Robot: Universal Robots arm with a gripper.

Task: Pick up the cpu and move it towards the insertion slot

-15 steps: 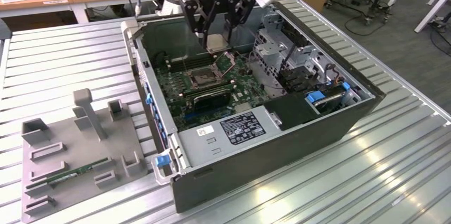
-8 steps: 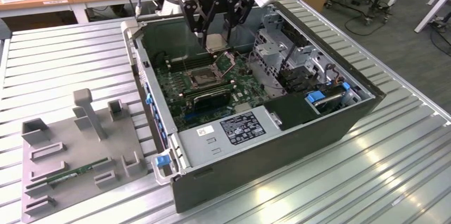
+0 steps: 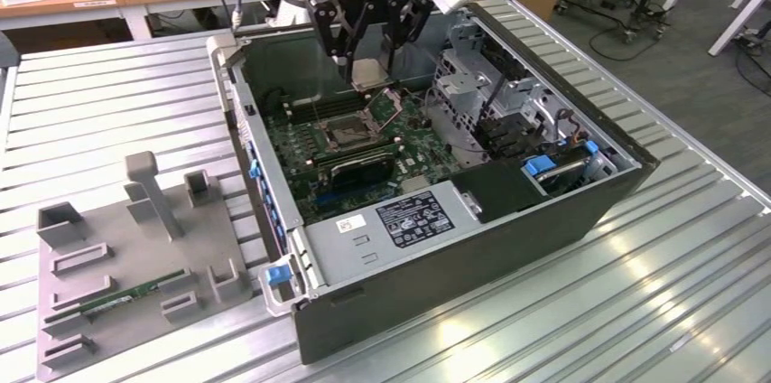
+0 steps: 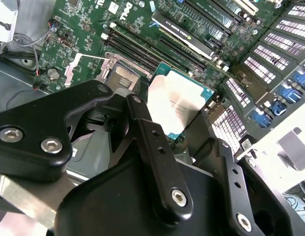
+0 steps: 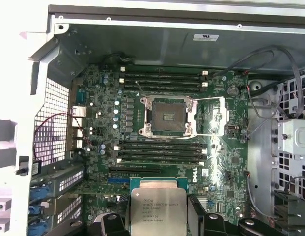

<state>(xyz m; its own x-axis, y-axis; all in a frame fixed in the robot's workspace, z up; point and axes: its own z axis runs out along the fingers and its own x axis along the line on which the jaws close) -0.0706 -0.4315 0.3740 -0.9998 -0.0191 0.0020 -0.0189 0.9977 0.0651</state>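
Observation:
The cpu is a flat square chip with a shiny silver top, and my gripper is shut on its two opposite edges. In the exterior view the gripper hangs inside the open computer case with the cpu above the far part of the motherboard. The insertion slot lies below and ahead, its dark centre bare and its silvery frame folded open to one side. The second wrist view shows the cpu beside the insertion slot, a little above the board and off its centre.
Long black memory slots run on both sides of the socket. Case walls, a drive cage and a power supply close in the board. On the exterior view's left, a grey fixture tray holds a green memory stick.

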